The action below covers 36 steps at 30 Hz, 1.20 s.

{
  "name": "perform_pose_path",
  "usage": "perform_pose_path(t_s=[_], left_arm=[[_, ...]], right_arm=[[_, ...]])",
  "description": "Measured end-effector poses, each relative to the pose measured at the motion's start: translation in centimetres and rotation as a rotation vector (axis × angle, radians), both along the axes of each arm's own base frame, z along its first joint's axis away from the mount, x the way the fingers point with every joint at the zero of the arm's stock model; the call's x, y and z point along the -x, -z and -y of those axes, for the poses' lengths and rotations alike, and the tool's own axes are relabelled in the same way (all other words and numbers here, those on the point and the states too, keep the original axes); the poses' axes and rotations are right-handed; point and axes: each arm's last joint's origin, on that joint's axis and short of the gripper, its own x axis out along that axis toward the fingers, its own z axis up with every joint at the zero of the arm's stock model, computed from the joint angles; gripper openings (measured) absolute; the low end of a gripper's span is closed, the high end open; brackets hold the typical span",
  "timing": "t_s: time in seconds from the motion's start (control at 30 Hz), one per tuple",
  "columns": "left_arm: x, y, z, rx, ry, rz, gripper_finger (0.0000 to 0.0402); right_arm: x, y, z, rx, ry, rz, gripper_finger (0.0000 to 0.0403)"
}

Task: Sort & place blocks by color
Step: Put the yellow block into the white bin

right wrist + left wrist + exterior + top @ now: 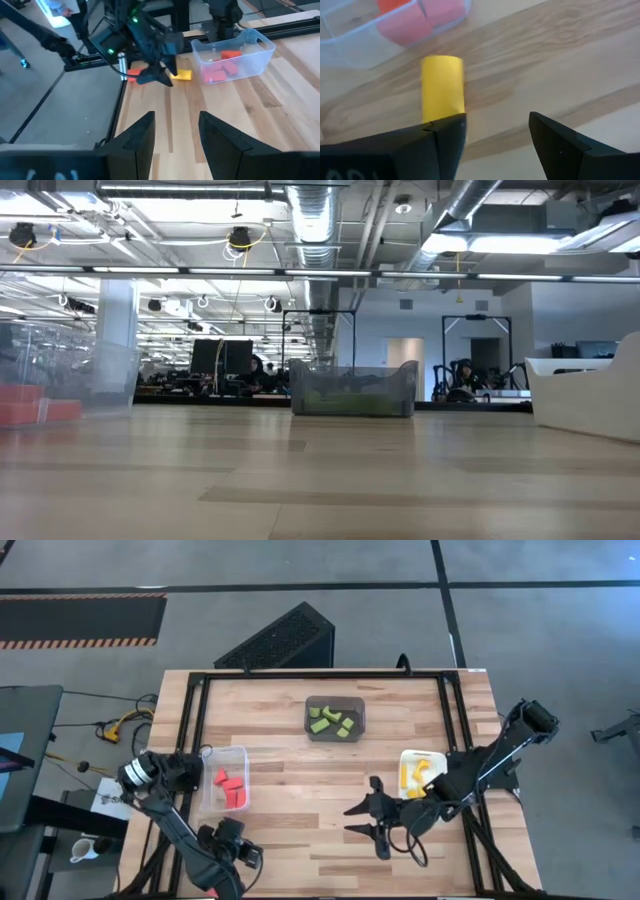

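only the wrist views show a yellow block point(443, 88) lying on the table point(300, 830) near its left front corner, just beside the clear bin point(226, 778) of red blocks point(231, 788); from above the left arm covers it. the left gripper point(495, 140) hangs over it with jaws apart and empty, the block at one fingertip. the right gripper point(365, 818), jaws apart and empty, sits near the front edge beside the white bin point(410, 762) of yellow blocks point(417, 776). green blocks point(333, 720) fill the grey bin point(335, 702) near the back edge.

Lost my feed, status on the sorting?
Left gripper open over yellow block beside clear bin. Right gripper open, empty, mid-table. Nothing in the way.
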Motion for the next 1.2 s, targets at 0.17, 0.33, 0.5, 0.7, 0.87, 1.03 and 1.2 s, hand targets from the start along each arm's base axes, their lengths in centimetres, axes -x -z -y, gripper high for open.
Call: perform_pose_path(t_s=[0.17,0.33,0.5,0.7,0.87,1.03,1.2], left_arm=[[0.1,0.2,0.1,-0.007,-0.007,-0.028,0.0211],[0.3,-2.9,0.5,-0.057,0.020,-0.016,0.0211],[1.2,-4.3,0.5,-0.131,0.077,-0.105,0.0211],[2.3,-1.6,0.2,-0.102,0.108,-0.152,0.0211],[2.9,0.7,-0.3,-0.093,0.179,-0.155,0.0211],[3.1,3.0,-0.9,-0.020,0.222,-0.112,0.0208],[3.3,3.3,-0.9,-0.039,0.224,-0.065,0.0147]], right_arm=[[0.8,0.0,-1.2,0.001,-0.032,0.007,0.0175],[1.7,-0.1,-2.1,0.030,0.004,0.027,0.0175],[2.0,-0.2,-2.5,0.033,0.014,0.039,0.0175],[1.9,-0.3,-2.5,0.018,0.015,0.055,0.0175],[1.9,-0.3,-2.5,0.017,0.015,0.056,0.0175],[1.9,-0.3,-2.5,0.018,0.015,0.055,0.0175],[1.9,-0.3,-2.5,0.018,0.017,0.055,0.0175]])
